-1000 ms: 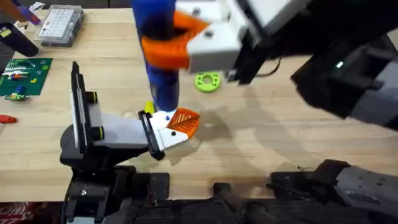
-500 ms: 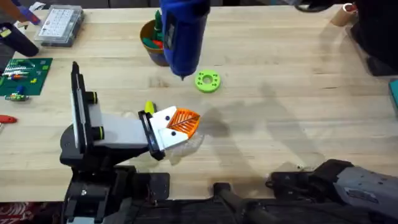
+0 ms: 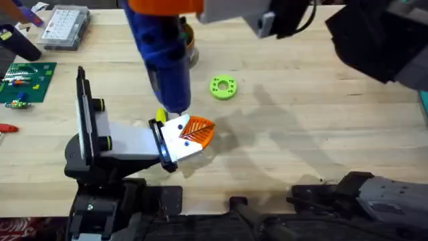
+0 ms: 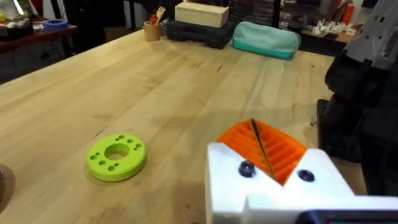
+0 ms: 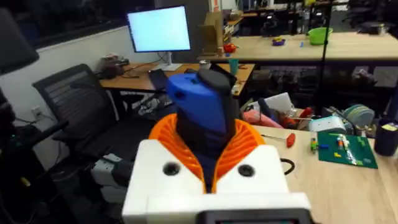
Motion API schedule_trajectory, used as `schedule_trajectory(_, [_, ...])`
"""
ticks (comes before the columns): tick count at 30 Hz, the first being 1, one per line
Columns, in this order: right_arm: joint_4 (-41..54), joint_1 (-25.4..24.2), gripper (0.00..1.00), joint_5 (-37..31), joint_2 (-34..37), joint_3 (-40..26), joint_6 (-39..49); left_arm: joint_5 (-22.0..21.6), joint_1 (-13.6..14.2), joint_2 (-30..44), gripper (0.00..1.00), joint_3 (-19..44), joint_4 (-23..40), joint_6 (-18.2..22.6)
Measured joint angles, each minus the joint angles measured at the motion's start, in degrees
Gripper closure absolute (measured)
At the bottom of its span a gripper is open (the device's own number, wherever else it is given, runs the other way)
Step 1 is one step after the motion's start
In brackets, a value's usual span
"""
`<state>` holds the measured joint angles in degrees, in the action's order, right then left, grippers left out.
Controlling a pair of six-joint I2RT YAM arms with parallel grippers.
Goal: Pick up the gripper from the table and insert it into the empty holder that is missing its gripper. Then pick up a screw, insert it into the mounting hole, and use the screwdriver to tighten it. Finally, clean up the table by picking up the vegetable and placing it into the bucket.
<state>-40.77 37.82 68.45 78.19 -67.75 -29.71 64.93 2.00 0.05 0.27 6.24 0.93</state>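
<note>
The screwdriver [image 3: 164,60], clamped in the right pincer [image 5: 211,152], has returned onto the gripper [image 3: 190,134].

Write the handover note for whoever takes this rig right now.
Left end effector: shut, empty, low over the table near a green plastic ring.
Right end effector: shut on the thick blue-handled screwdriver, tip down at the finger piece's mount.
Done: the white-and-orange wedge finger piece sits on the left end effector.
Left: finish tightening; the screw is too small to judge. Then check the small brown bucket, mostly hidden behind the screwdriver, for the vegetable.
</note>
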Motion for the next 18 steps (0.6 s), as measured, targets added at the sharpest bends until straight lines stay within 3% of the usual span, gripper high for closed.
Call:
schedule_trajectory(15, [-0.32,1.37,0.962,3.49,0.18,0.21,8.5,0.0,0.0,-0.02,0.984,0.0,0.0,0.0])
schedule_trajectory(18, [-0.3,1.94,0.964,2.18,0.13,3.96,10.97,0.0,0.0,-0.02,0.984,0.0,0.0,0.0])
